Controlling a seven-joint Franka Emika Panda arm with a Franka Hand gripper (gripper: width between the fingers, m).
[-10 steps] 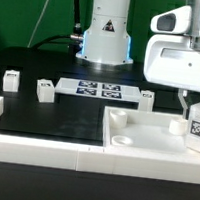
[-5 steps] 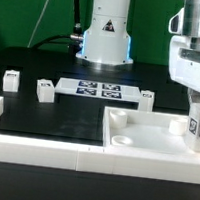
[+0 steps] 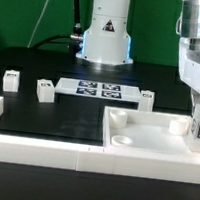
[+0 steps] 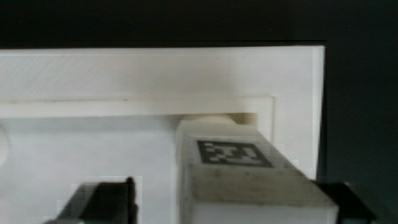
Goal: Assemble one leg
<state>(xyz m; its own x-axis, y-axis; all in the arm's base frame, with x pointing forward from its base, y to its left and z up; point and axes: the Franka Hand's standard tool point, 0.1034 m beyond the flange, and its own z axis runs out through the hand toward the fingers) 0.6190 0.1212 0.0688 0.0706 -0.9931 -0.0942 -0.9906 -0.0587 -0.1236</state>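
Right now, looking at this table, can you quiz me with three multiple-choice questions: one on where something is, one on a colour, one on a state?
1. Where is the tagged leg?
A) on the marker board
B) at a corner of the white tray-like piece
C) beside the robot's base

2. What colour is the table top?
A) black
B) red
C) yellow

3. The pincer is:
A) fully shut
B) out of sight
C) open around the leg

Answers: B, the wrist view shows the leg against the piece's corner. A, the bare surface is black throughout. C, a finger sits on each side of the leg.
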